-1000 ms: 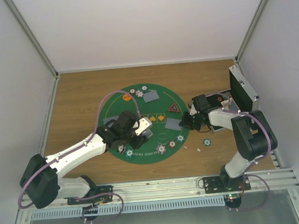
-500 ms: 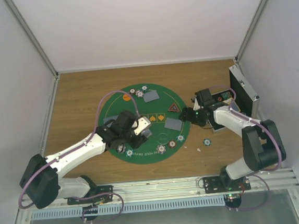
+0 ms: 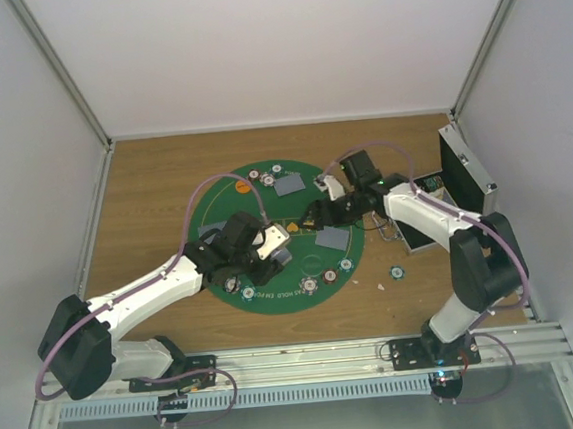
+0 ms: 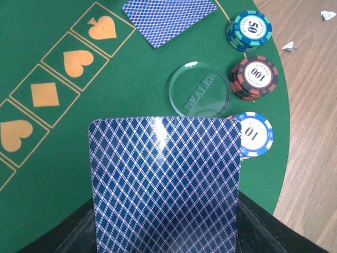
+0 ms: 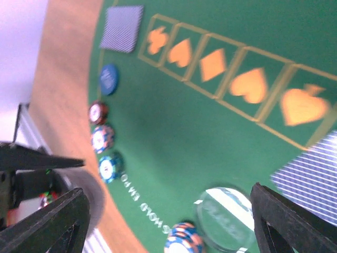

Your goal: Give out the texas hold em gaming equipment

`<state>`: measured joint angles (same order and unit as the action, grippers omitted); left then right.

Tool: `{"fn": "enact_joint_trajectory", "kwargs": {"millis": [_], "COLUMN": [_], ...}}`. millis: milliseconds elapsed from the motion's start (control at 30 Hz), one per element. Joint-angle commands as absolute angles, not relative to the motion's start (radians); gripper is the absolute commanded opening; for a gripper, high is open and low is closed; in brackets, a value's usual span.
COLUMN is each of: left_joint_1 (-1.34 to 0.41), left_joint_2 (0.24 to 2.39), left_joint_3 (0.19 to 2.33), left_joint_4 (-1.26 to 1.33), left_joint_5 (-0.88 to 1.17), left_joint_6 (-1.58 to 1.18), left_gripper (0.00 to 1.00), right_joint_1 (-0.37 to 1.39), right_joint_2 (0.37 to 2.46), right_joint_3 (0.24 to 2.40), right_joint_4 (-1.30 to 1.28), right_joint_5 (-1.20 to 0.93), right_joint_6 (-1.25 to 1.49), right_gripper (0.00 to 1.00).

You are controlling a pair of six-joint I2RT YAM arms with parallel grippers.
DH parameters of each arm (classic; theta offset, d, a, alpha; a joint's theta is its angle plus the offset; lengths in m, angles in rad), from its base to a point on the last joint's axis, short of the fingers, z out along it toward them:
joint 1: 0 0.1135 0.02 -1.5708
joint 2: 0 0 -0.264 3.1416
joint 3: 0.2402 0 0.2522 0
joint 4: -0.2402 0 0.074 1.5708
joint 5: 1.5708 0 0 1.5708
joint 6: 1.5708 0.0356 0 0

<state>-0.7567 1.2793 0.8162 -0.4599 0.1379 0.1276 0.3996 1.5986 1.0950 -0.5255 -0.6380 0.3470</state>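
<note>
The round green mat (image 3: 256, 209) carries grey-blue-backed playing cards (image 3: 289, 184) (image 3: 333, 239), an orange disc (image 3: 241, 186) and chip stacks (image 3: 310, 286). My left gripper (image 3: 269, 244) hovers over the mat's near side, shut on a stack of playing cards (image 4: 166, 184). Below it lie a clear dealer button (image 4: 199, 96), teal (image 4: 249, 30), red (image 4: 255, 77) and blue (image 4: 254, 134) chips. My right gripper (image 3: 312, 214) hangs open over the mat's centre-right; the right wrist view shows its fingers (image 5: 52, 221) wide apart with nothing between them, above the dealer button (image 5: 226, 216) and a chip (image 5: 184, 240).
The silver metal case (image 3: 464, 174) stands open at the right, beside the right forearm. One teal chip (image 3: 396, 272) lies on the bare wood off the mat's right edge, with small white scraps (image 4: 288, 46) near it. White walls enclose the table.
My right gripper opened beside the card at the mat's right edge, then swung left and farther in over the mat. The left arm held still with its cards.
</note>
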Motion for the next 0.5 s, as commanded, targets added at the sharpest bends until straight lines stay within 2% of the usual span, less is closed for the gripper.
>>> {"fn": "enact_joint_trajectory", "kwargs": {"millis": [0,467], "left_joint_1": [-0.752,-0.753], "left_joint_2": [1.255,1.234], "left_joint_3": [0.816,0.815], "left_joint_4": [-0.421,-0.427], "left_joint_5": [0.16,0.154], "left_joint_6": [0.146,0.136], "left_gripper": [0.55,0.56], "right_joint_1": [0.495,0.605], "right_joint_2": [1.651,1.737], "right_joint_3": [1.156,1.204], "right_joint_4": [-0.555,-0.631], "right_joint_5": [-0.758,-0.74], "right_joint_6": [0.299,0.222], "right_gripper": [0.85,0.82]}}
